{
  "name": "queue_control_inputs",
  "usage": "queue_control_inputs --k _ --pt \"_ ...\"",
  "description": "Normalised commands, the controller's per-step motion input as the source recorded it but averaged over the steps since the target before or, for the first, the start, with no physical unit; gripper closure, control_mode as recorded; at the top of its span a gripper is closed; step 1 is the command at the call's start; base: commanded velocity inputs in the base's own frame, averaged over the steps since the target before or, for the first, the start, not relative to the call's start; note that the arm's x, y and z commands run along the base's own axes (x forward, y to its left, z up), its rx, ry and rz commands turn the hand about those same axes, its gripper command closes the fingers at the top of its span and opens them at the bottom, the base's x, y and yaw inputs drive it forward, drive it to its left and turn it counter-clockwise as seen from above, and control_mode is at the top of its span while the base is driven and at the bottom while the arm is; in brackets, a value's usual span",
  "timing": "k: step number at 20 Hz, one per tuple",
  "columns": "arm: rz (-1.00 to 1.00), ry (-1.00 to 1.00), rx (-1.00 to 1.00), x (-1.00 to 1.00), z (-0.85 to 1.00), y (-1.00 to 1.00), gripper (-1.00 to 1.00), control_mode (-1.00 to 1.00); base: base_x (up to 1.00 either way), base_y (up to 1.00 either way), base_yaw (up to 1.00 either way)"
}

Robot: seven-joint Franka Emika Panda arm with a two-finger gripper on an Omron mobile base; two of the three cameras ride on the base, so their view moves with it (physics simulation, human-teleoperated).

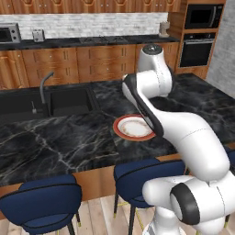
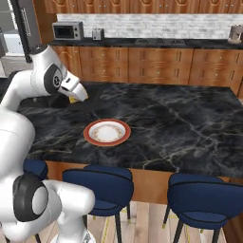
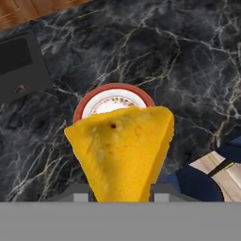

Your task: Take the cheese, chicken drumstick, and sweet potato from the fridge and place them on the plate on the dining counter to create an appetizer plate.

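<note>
My gripper (image 3: 120, 193) is shut on the cheese (image 3: 120, 150), a yellow-orange wedge that rises between the two fingers (image 3: 162, 190). Past the wedge lies the red-rimmed plate (image 3: 84, 104) on the black marble dining counter (image 3: 188, 61), with nothing on its white centre. In the right base view a sliver of the cheese (image 2: 72, 99) shows under the hand, up and to the left of the plate (image 2: 89, 135). The arm covers part of the plate (image 1: 120, 130) in the left base view. An edge of the fridge (image 2: 21, 28) shows at far left. The chicken drumstick and sweet potato are out of view.
A black sink (image 1: 69, 101) with a faucet (image 1: 44, 85) is set in the counter left of the plate. Blue stools (image 1: 43, 202) (image 2: 209, 199) line the near edge. Wooden cabinets, a microwave (image 2: 68, 31) and a wall oven (image 1: 197, 48) stand at the back.
</note>
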Motion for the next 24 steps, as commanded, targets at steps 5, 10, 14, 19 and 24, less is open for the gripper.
queue_control_inputs --k 5,10,14,19,24 --pt "0.0 0.07 0.01 0.21 -0.17 -0.28 1.0 -1.0 0.0 0.0 0.0" --pt "0.0 0.0 0.0 0.03 -0.24 -0.22 1.0 -1.0 0.0 0.0 0.0" --pt "0.06 0.01 0.03 0.04 -0.64 -0.15 1.0 -1.0 0.0 0.0 0.0" --pt "0.1 0.11 0.09 0.3 -0.72 -0.24 1.0 -1.0 0.0 0.0 0.0" --pt "0.06 0.09 0.05 0.41 -0.52 -0.1 1.0 -1.0 0.0 0.0 0.0"
